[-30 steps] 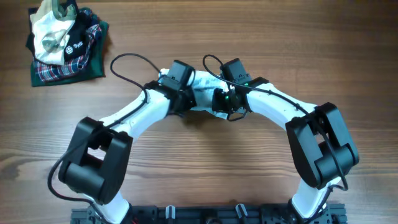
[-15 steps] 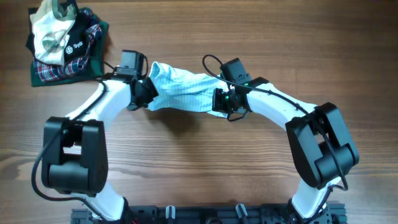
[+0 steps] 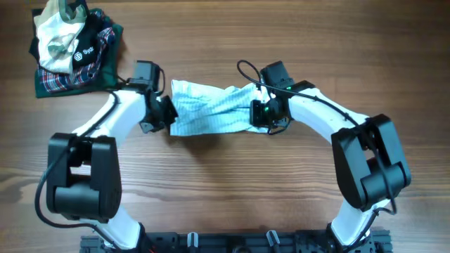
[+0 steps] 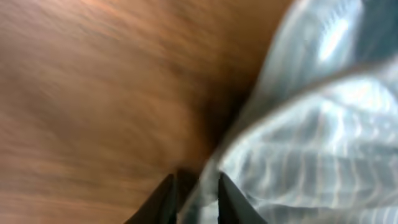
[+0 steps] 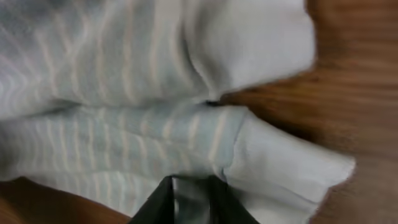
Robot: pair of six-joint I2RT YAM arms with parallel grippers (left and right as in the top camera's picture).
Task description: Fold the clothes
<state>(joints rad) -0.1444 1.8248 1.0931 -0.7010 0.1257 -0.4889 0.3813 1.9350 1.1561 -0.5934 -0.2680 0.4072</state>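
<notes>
The pale blue-and-white striped garment [image 3: 211,109] is stretched out flat between my two grippers at the table's middle. My left gripper [image 3: 166,114] is slightly open at its left edge; the left wrist view shows the cloth [image 4: 311,137] between the dark fingertips [image 4: 196,190]. My right gripper [image 3: 257,114] is slightly open at its right edge; the right wrist view shows the striped fabric [image 5: 124,93] and a white cuff [image 5: 286,168] above the fingertips [image 5: 193,190].
A pile with a dark green-and-red plaid cloth [image 3: 60,81], a black garment with a white logo [image 3: 86,53] and a cream piece [image 3: 56,35] lies at the far left corner. The wooden table [image 3: 225,190] surrounds the garment.
The left gripper pulled the garment's left edge away to the left, spreading it out from a bunched lump. The right gripper shifted slightly right, and the cloth now lies flatter and lower.
</notes>
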